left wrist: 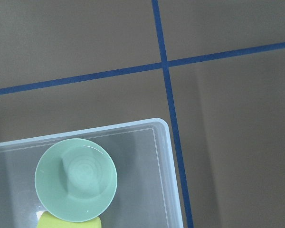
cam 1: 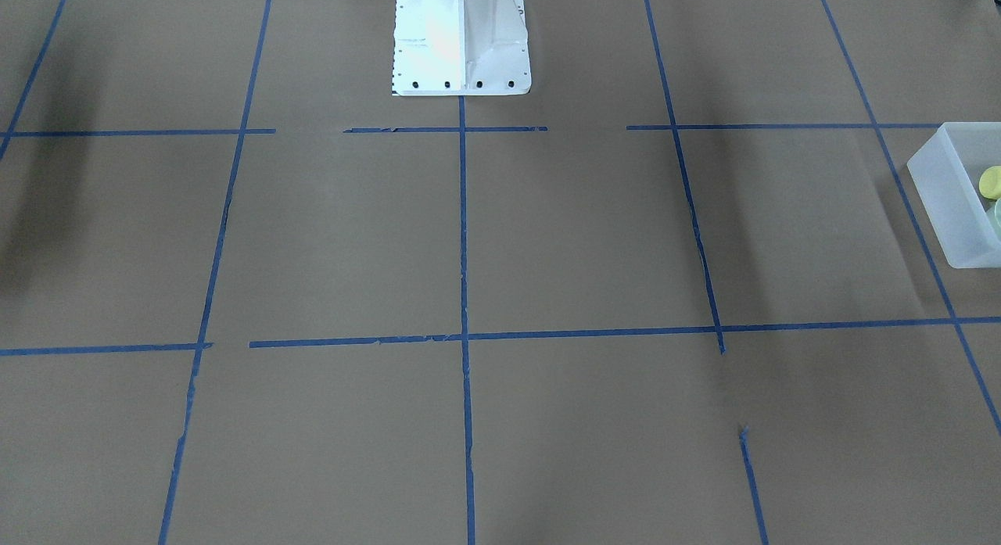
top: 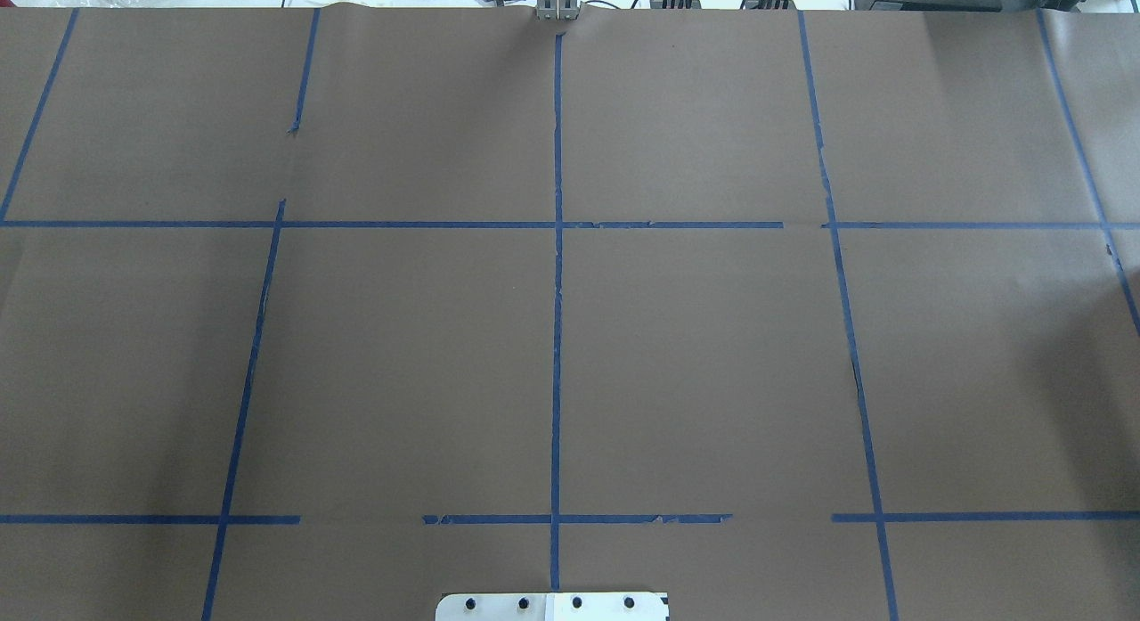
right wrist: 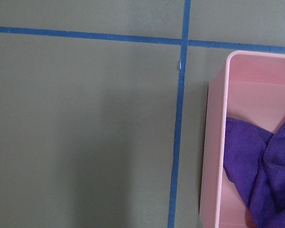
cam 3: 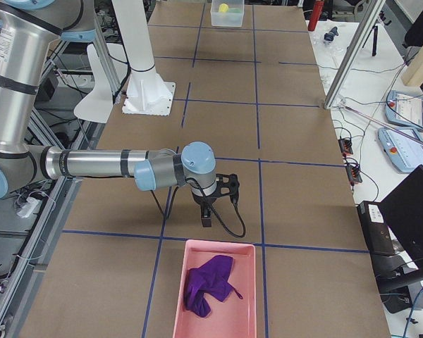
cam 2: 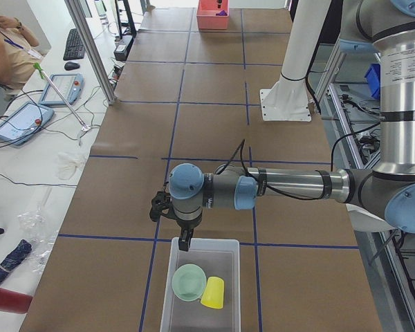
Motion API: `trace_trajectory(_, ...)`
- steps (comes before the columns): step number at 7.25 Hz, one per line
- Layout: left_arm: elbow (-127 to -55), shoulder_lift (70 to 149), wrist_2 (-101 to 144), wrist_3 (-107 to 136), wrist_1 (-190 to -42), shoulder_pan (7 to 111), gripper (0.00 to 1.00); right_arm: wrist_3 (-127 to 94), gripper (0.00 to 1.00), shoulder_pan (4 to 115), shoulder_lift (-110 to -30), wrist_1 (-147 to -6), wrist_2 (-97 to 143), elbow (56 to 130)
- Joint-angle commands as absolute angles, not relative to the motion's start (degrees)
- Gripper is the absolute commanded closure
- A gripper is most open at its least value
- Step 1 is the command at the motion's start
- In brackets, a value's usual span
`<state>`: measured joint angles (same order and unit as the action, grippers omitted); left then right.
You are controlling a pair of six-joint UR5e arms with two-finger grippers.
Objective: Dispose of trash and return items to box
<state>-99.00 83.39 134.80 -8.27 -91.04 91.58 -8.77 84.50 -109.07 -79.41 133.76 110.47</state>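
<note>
The frosted-white box [cam 2: 229,250] stands at the table's left end and also shows in the front view [cam 1: 950,193] and the left wrist view [left wrist: 167,156]. The mint-green bowl [cam 2: 189,282] and the yellow cup [cam 2: 213,292] lie inside it side by side; both show in the left wrist view (bowl [left wrist: 76,179], cup [left wrist: 69,221]). My left gripper [cam 2: 185,243] hangs just over the box's far wall; I cannot tell if it is open. My right gripper [cam 3: 206,222] hangs over the table just short of the pink bin; I cannot tell its state. Neither wrist view shows fingers.
A pink bin [cam 3: 218,248] at the table's right end holds a purple cloth [cam 3: 208,282]; both show in the right wrist view (bin [right wrist: 213,142], cloth [right wrist: 256,161]). The white robot base [cam 1: 461,41] stands at the table's back middle. Blue tape lines cross the brown table.
</note>
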Motion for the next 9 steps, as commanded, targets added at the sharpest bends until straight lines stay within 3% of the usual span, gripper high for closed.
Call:
trace_trajectory(1,-100.2,83.6,134.7,-8.2,-91.2,91.6,0.0,-8.4,0.0,85.2,-109.1,-79.7,133.8,110.5)
trace_trajectory(9,-101.2,83.6,134.7,-8.2,-91.4,91.7,0.0,-3.4,0.0,86.7,-108.5,-81.7,134.0,110.4)
